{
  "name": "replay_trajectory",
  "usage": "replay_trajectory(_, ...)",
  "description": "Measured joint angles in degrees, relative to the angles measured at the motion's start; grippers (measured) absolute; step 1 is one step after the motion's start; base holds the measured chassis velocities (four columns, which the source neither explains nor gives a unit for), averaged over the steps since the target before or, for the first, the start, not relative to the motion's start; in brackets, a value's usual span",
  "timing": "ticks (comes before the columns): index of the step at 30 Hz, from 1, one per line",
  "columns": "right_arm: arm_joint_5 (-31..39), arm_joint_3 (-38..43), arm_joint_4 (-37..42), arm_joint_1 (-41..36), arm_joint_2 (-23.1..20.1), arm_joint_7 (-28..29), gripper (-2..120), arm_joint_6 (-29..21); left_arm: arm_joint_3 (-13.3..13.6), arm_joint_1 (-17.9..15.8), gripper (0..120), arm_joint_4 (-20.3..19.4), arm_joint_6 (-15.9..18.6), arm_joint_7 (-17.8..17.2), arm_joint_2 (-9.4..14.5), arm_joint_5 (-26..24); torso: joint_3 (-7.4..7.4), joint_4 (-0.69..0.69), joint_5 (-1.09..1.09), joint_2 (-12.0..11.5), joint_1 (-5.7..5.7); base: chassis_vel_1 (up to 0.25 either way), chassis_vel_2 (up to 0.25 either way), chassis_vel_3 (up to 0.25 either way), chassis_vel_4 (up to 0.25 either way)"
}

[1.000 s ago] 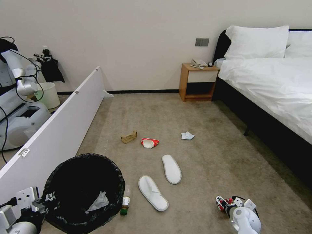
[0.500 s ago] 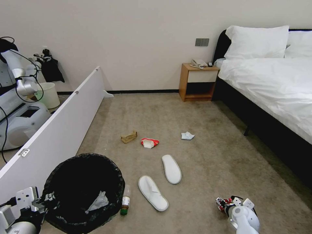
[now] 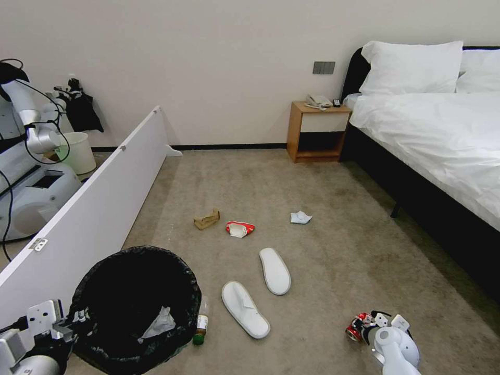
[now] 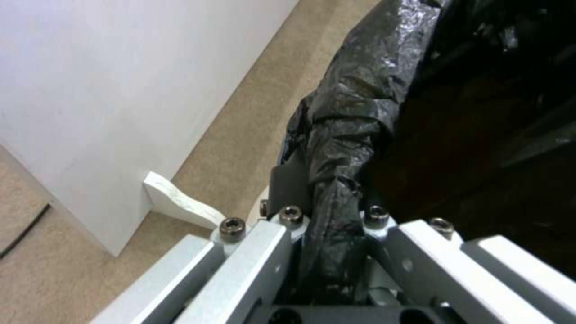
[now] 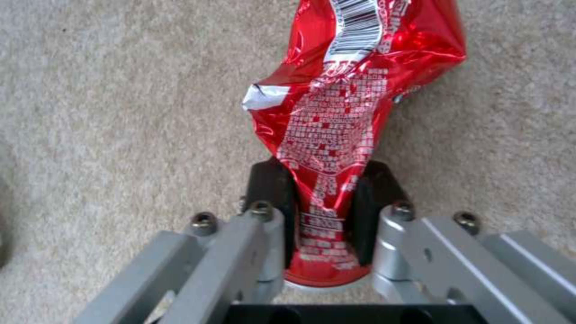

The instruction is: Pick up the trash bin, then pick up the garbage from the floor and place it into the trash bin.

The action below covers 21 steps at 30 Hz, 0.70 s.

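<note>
The trash bin (image 3: pixel 133 307), lined with a crinkled black bag, sits at the lower left with a white tissue (image 3: pixel 158 323) inside. My left gripper (image 3: pixel 73 319) is shut on its rim; the left wrist view shows the bag (image 4: pixel 342 148) pinched between the pads. My right gripper (image 3: pixel 364 328) is shut on the crushed red can (image 5: pixel 345 112) just above the carpet at the lower right. On the floor lie two white slippers (image 3: pixel 245 308) (image 3: pixel 275 270), a green-capped bottle (image 3: pixel 200 322) beside the bin, a brown paper scrap (image 3: pixel 207 219), a red-white packet (image 3: pixel 239 228) and a pale mask (image 3: pixel 300 217).
A long white board (image 3: pixel 99 208) stands on edge along the left. A bed (image 3: pixel 442 140) fills the right side, with a wooden nightstand (image 3: pixel 317 133) by the far wall. Another robot (image 3: pixel 31 172) and a small cream bucket (image 3: pixel 78 152) stand behind the board.
My right gripper has shifted slightly, and the red can now shows more to its left. The bin and left gripper have stayed put.
</note>
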Motion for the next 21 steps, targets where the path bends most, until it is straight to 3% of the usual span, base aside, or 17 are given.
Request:
replay_trajectory(5,-0.1,-0.3,1.9,-0.9,-0.5,0.0,11,-0.1,0.0,0.0,2,0.0,0.0,0.0,0.0,0.0,0.00,0.00,0.03,0.0,0.00,0.000,0.000,0.000,0.000)
replay_trajectory(15,-0.1,-3.6,17.1,-7.3,-6.6,-0.1,11,-1.1,0.0,0.1,2,0.0,0.0,0.1,0.4,-0.4,0.00,-0.01,0.02,0.0,0.00,0.000,0.000,0.000,0.000)
replay_trajectory(17,0.5,-4.4,24.3,-9.3,-10.5,-0.3,11,-1.3,0.0,0.2,2,0.0,0.0,0.1,0.5,-0.7,0.00,-0.01,0.01,0.0,0.00,0.000,0.000,0.000,0.000)
replay_trajectory(18,0.5,-4.4,24.3,-9.3,-10.5,-0.3,11,-1.3,0.0,0.2,2,0.0,0.0,0.1,0.5,-0.7,0.00,-0.01,0.01,0.0,0.00,0.000,0.000,0.000,0.000)
replay_trajectory(21,1.9,-5.8,33.8,-11.0,-17.7,-1.3,11,-0.8,0.2,0.4,2,0.0,0.0,0.2,0.4,-0.7,0.00,-0.01,0.00,0.0,0.00,0.000,0.000,0.000,0.000)
